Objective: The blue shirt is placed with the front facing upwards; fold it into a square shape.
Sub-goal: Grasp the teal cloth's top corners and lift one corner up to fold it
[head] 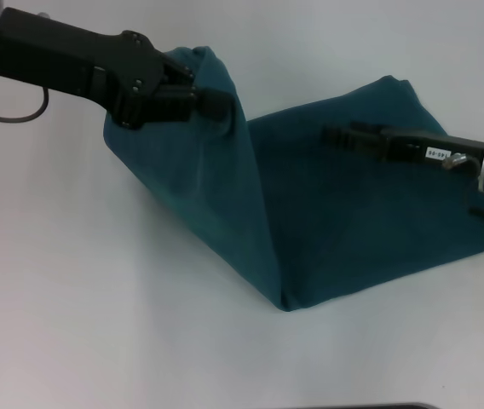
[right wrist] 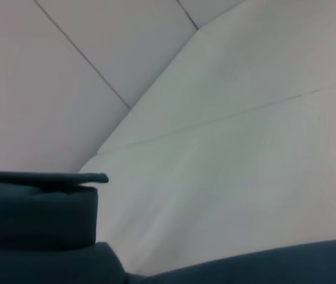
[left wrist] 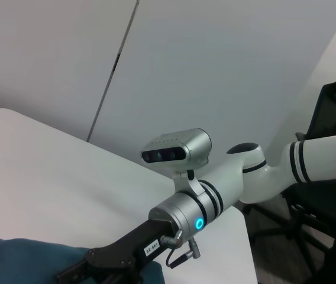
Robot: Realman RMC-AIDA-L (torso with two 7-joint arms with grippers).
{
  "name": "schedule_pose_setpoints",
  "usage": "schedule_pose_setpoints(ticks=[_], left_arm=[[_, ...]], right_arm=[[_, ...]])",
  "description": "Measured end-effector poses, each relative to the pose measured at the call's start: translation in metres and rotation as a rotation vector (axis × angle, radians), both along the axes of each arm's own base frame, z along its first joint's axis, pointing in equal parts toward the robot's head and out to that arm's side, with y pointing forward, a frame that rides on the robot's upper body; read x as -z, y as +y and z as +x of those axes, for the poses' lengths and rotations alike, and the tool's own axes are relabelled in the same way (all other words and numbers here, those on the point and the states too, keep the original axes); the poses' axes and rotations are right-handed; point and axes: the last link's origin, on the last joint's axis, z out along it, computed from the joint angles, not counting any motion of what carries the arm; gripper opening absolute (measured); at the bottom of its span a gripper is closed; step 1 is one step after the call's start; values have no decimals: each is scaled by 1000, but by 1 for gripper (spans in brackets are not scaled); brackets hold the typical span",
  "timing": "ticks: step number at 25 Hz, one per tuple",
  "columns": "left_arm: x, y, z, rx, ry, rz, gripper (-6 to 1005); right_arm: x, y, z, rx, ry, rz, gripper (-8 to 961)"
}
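The blue shirt (head: pixel 353 221) lies on the white table (head: pixel 72 281) with no lettering showing. Its left part is lifted into a slanted ridge that runs down to a corner near the front. My left gripper (head: pixel 212 100) is at the upper left, shut on the bunched top of that raised fabric. My right gripper (head: pixel 331 134) reaches in from the right, low over the flat back part of the shirt. The left wrist view shows the right gripper (left wrist: pixel 79 271) over the shirt (left wrist: pixel 20 263). In the right wrist view, folds of the shirt (right wrist: pixel 38 236) fill the lower edge.
Bare white tabletop surrounds the shirt in front and to the left. A black office chair (left wrist: pixel 333 148) stands beyond the table's edge behind the right arm. A dark strip (head: pixel 387 406) shows at the table's front edge.
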Motion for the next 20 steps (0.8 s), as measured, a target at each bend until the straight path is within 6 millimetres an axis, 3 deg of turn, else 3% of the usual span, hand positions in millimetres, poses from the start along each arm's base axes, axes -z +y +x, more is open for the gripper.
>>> schedule_pose_setpoints(ticks=[12,20], left_arm=[[0,0,-4,-14,-2,10,27],[-1,0,-4,-7,-2,16,27]], right_arm=[[30,-18,-9,-139,-94,-171,796],[47,-30,-22,-253,-101,-251,499]])
